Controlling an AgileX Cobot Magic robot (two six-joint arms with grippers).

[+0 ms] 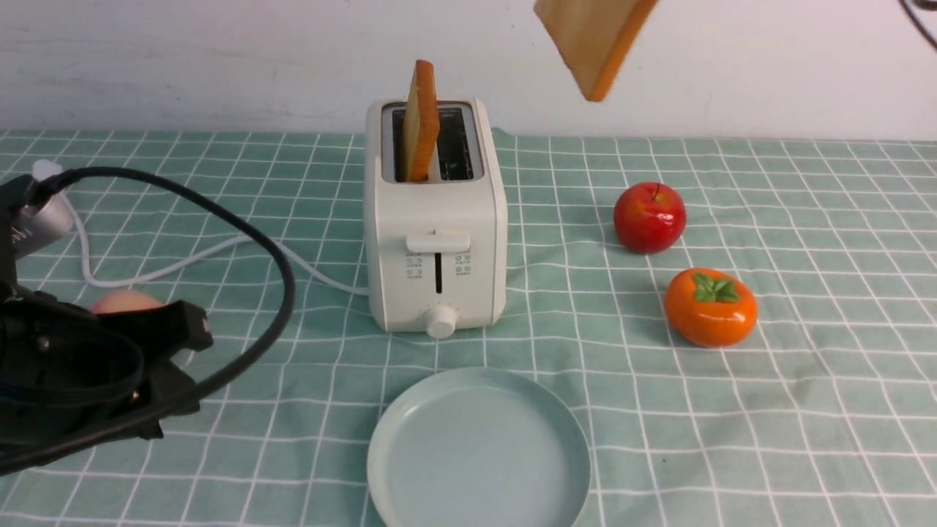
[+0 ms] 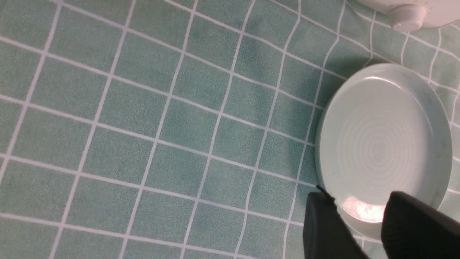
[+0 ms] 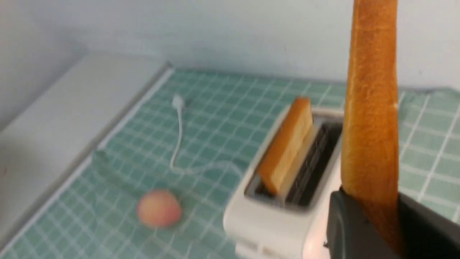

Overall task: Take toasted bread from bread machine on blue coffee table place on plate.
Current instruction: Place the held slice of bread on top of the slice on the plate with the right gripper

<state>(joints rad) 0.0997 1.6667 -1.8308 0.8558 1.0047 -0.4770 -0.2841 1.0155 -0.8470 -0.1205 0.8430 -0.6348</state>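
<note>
My right claw pinches a toast slice by one edge, high up right of the bread machine — any wobble and it could miss the plate.

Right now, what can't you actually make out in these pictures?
- Front view: the right gripper is cut off by the top edge; only its held toast slice shows.
- Front view: the second toast slice sits half hidden inside the toaster.
- Front view: the peach is mostly behind the left arm.
- The toaster's button markings are too small to read.
</note>
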